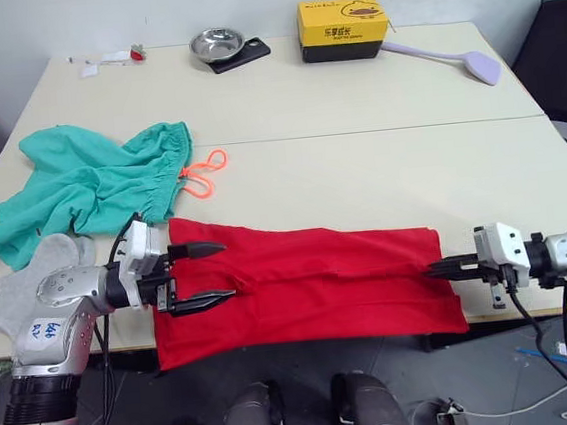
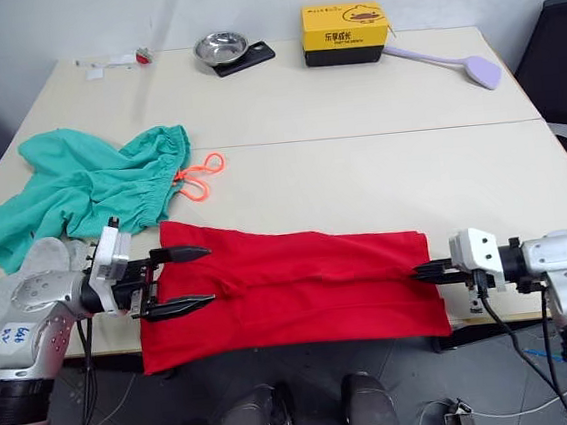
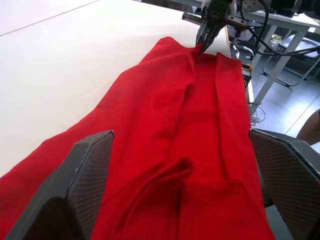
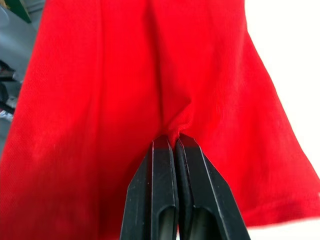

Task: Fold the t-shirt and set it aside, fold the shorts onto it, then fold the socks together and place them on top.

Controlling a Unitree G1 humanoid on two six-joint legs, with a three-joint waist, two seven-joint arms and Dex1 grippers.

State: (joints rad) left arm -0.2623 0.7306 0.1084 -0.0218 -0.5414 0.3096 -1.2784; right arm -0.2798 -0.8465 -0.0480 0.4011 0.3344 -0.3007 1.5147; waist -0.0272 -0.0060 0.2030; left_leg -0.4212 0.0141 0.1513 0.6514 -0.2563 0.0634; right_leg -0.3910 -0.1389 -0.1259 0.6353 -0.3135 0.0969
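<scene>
Right now we have the t-shirt (image 1: 311, 285) lying as a long red band along the near edge of the tabletop (image 1: 354, 105), already narrowed lengthwise, with its near edge hanging slightly over the front. Our right end effector (image 2: 422, 271) is pinched tight on a pucker of cloth at the shirt's right end — the right wrist view shows the two fingers pressed together with fabric gathered between them. Our left end effector (image 1: 204, 274) sits over the shirt's left end with its fingers spread wide, holding nothing.

The shorts (image 1: 90, 186) lie crumpled at the far left, their orange drawstring (image 1: 202, 173) trailing just beside the shirt's upper left corner. A grey sock (image 1: 29, 277) shows beside our left arm.

We judge the main risk to be uneven handling: with only one end gripped, any pull from the right would drag the band askew or slide it off the front edge. A left grasp that catches only the top layer would open the fold — and the drawstring could snag.
</scene>
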